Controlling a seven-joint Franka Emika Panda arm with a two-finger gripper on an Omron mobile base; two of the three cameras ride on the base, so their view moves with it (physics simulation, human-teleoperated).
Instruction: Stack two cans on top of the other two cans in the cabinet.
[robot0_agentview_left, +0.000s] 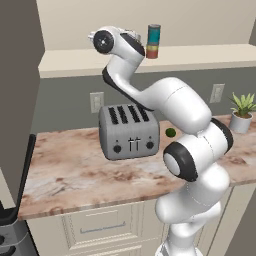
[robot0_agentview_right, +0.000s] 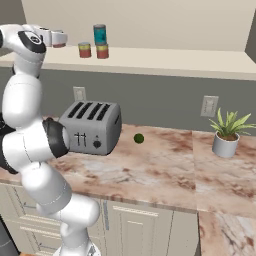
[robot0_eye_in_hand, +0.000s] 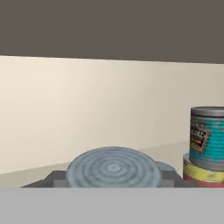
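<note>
Left base view shows the white arm rising from the lower right and bending up to the cream shelf board (robot0_agentview_left: 200, 56) of the cabinet, where its wrist sits at shelf height near the left part of the shelf; the fingers themselves are hidden behind the wrist here. Just right of the wrist, a teal can (robot0_agentview_left: 154, 34) stands upright on top of a red can (robot0_agentview_left: 152, 52) on the shelf. Below, a grey toaster (robot0_agentview_left: 128, 131) sits on the marbled counter (robot0_agentview_left: 75, 170) near the back wall, with a small green lime (robot0_agentview_left: 170, 132) beside its right end and a potted plant (robot0_agentview_left: 242, 113) at the counter's far right edge. Right base view has the gripper (robot0_agentview_right: 59, 39) at the left end of the shelf, and a sliver of red shows at its tip, so it appears closed on a can, though the fingers are too small to be sure from here. Near it stand another red can (robot0_agentview_right: 84, 50) alone and, just beside that, the red can carrying the teal can. Hand view looks level along the shelf toward the pale back wall (robot0_eye_in_hand: 87, 105): the grey ringed top of the held can (robot0_eye_in_hand: 113, 169) lies between the dark finger tips, which press against its sides, and the teal can on its red can stands at the right edge.
</note>
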